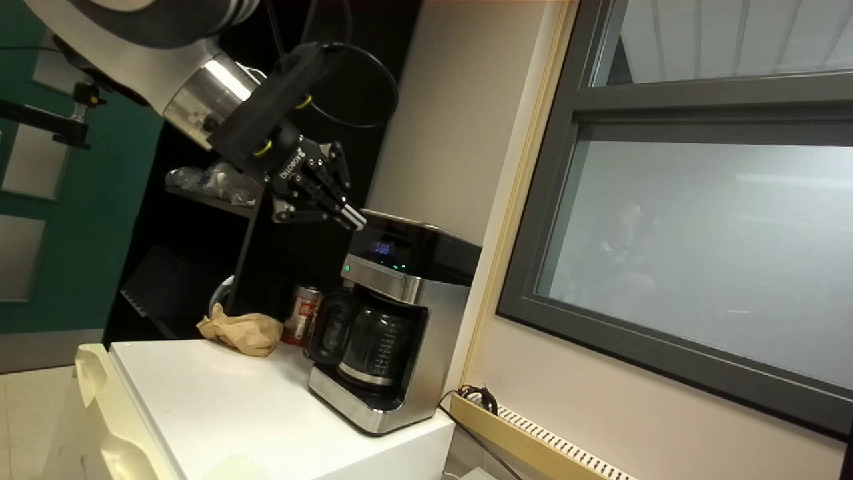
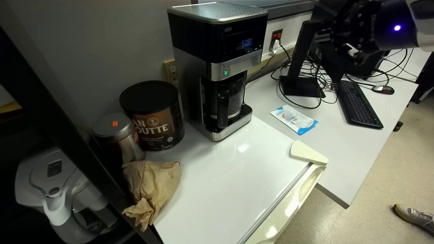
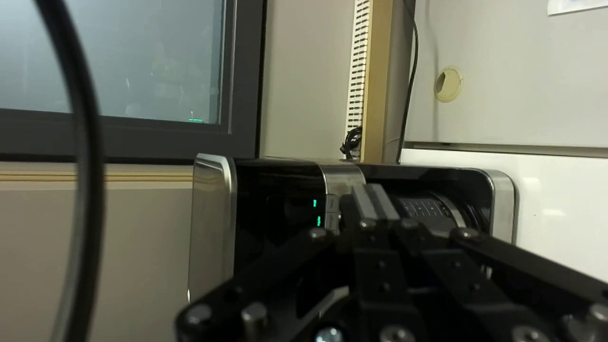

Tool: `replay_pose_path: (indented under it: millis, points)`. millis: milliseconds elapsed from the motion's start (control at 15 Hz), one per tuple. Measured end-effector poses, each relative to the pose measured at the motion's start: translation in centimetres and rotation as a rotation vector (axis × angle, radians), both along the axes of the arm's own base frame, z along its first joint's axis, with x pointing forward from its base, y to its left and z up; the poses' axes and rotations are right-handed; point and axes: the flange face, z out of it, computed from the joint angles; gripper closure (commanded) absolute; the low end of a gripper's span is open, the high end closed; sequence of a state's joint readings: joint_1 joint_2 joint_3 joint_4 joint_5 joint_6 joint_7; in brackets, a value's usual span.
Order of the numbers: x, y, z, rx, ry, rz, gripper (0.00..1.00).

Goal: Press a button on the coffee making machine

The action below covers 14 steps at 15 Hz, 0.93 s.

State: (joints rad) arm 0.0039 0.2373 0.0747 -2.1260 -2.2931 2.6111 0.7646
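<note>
The coffee making machine, black and silver with a dark glass carafe, stands upright in both exterior views (image 1: 440, 333) (image 2: 190, 74) and fills the middle of the wrist view (image 3: 280, 190). Its lit clock display (image 1: 381, 249) (image 2: 246, 42) is on the upper front. A round green-lit button (image 1: 347, 268) (image 2: 225, 72) sits on the silver strip below; my fingers appear to hide it in the wrist view. My gripper (image 1: 354, 217) (image 2: 322, 35) (image 3: 375, 202) is shut with its fingertips together and nothing between them. It is in front of the machine's upper front, apart from it.
A reddish can (image 1: 301, 313) (image 2: 118, 137), a large dark coffee tin (image 2: 156, 118) and a crumpled paper bag (image 1: 243, 331) (image 2: 152, 189) stand beside the machine on the white top (image 1: 220, 407). A monitor (image 2: 300, 64) and keyboard (image 2: 359, 103) are on the adjoining desk. A wall is behind the machine.
</note>
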Motion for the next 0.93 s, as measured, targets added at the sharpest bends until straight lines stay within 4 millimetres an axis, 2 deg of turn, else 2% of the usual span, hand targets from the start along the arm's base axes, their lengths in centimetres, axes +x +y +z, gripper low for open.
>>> replay_pose_path:
  millis: [400,933]
  points:
    - [2.9,-0.8,-1.9,0.035,0.02,-0.008,1.0]
    - [6.5,-0.4,-3.6,0.078,0.036,0.012,1.0]
